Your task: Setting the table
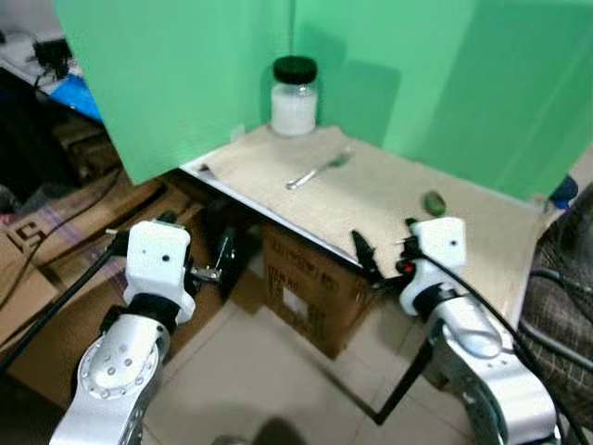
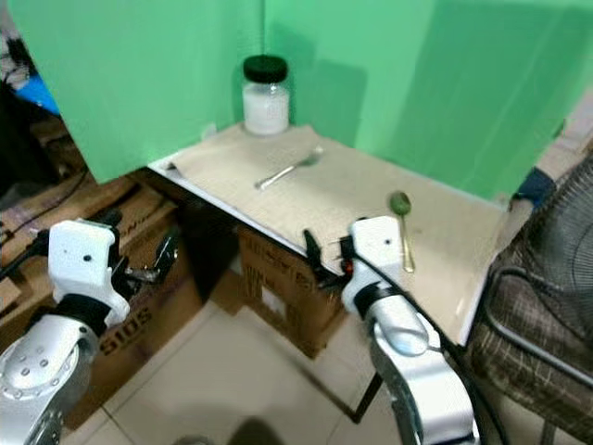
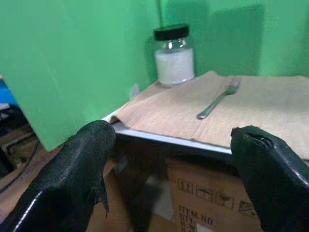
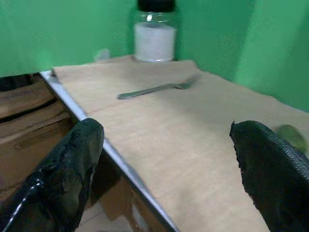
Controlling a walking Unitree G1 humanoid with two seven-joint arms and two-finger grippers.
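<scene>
Fork on table, jar behind, both hands open

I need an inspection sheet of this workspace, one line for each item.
Surface: table under a beige cloth, bare apart from three things.
Job's things: fork mid-cloth; green-bowled spoon near the right side.
Clutter: black-lidded jar at the back corner.
Grippers: left claw open, off the table's edge; right claw open, at the front edge.
Cables: black ones over the boxes at left and along the arms.
Surroundings: green screens; cardboard boxes below.
</scene>
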